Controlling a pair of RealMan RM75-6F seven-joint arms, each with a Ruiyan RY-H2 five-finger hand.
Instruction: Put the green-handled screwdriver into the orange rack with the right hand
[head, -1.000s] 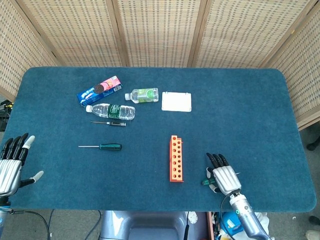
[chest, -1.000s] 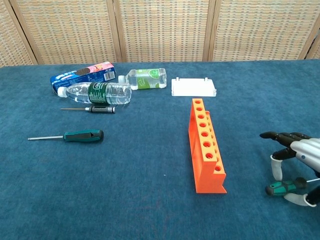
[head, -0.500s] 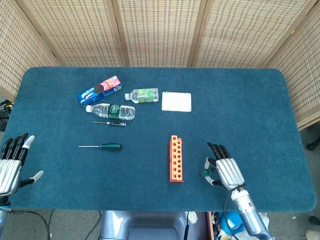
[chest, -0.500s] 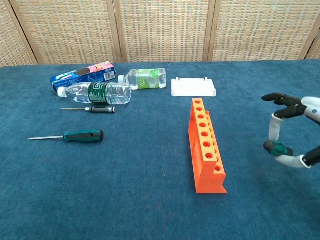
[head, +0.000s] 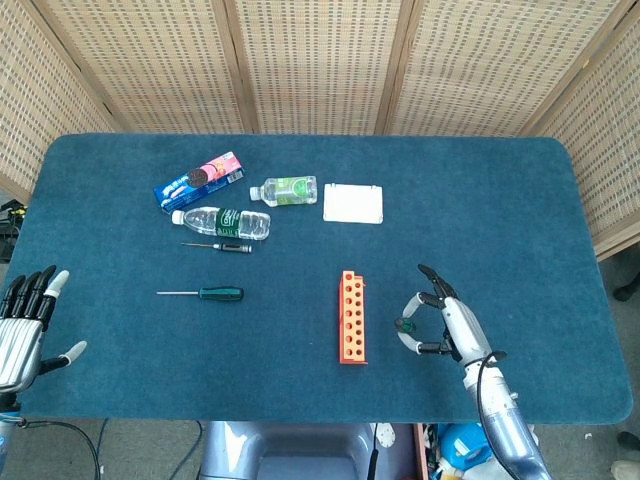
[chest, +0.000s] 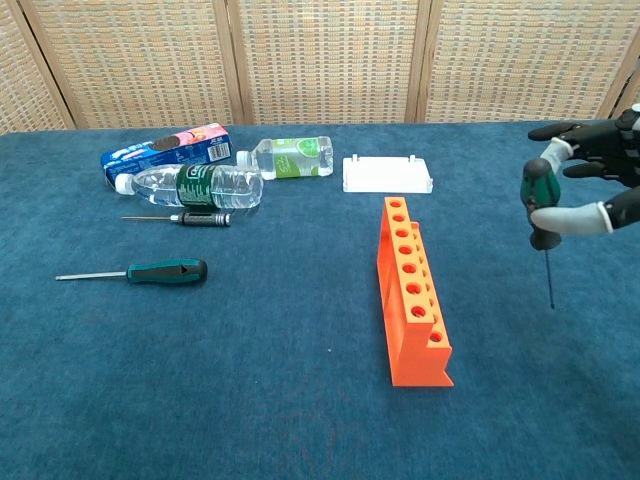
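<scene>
Now your right hand (chest: 590, 180) has the screwdriver (chest: 540, 215) pinched by its green handle and off the table; a second ago it was low at the near edge with the tool lying flat. The shaft hangs tip-down, roughly vertical, in the chest view. So pickup looks done, and what's left is carrying it over to the rack (chest: 410, 290) and lining the tip up with a hole. The tool sits well right of the rack, not above it yet.

Left hand (head: 25, 330) idles at the near left edge, fingers spread, holding nothing, same as before.

Hard to read: in the head view only a green spot shows inside your right hand, the shaft is invisible. The chest view cuts the right hand off at the frame edge. A second green-handled driver (chest: 165, 271) lies on the left, untouched.
</scene>
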